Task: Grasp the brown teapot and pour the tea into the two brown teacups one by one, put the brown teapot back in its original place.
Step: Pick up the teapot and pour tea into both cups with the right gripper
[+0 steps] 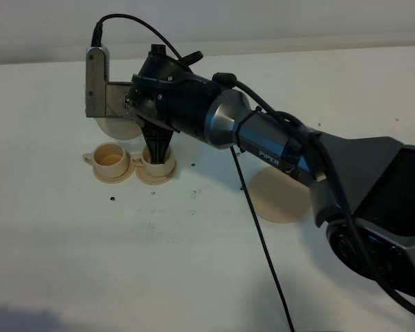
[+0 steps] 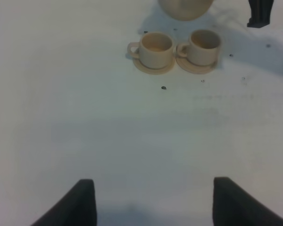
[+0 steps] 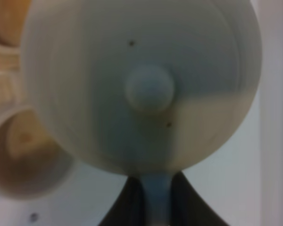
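Teacups numbered two: left cup (image 1: 111, 158) and right cup (image 1: 157, 158) stood side by side well left of the wide saucer (image 1: 280, 197). One brown teapot (image 3: 141, 89) was held also left of that saucer; only the right wrist view showed the right gripper (image 3: 158, 207) pinching its handle, only the left wrist view the left gripper (image 2: 153, 207) spread, empty.
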Controlling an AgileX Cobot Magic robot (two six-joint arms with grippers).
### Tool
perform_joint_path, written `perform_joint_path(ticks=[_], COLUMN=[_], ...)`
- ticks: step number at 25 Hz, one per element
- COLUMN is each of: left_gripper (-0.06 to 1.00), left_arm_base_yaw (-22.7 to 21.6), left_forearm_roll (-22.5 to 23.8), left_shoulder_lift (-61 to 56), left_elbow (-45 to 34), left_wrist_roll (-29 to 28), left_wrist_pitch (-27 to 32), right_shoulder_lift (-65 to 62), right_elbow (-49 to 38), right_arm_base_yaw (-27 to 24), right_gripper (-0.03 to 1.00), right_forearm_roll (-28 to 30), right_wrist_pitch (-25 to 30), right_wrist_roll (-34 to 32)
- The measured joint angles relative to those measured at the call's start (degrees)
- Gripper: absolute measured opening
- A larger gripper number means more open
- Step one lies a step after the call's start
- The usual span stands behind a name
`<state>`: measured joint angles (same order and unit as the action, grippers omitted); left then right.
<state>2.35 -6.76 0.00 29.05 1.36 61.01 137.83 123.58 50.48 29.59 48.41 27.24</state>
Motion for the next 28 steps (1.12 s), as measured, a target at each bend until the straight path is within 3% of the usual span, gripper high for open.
perform_joint_path(ticks=[13,28], left_gripper=[0.51,0.51], left_arm_base_yaw=[0.0,0.0], left_forearm_roll=[0.0,0.0], left_shoulder_lift=[0.0,0.0], left_elbow=[0.0,0.0], left_wrist_roll=[0.0,0.0], left_wrist_pitch=[0.0,0.0], right_shoulder_lift=[4.3,5.5], right_elbow=[0.0,0.0], right_arm_base_yaw=[0.0,0.0], right_gripper=[0.09,0.09], right_forearm_roll=[12.6,16.5], right_wrist_pitch=[-3.9,-6.4], right_wrist_roll=[3.0,10.9])
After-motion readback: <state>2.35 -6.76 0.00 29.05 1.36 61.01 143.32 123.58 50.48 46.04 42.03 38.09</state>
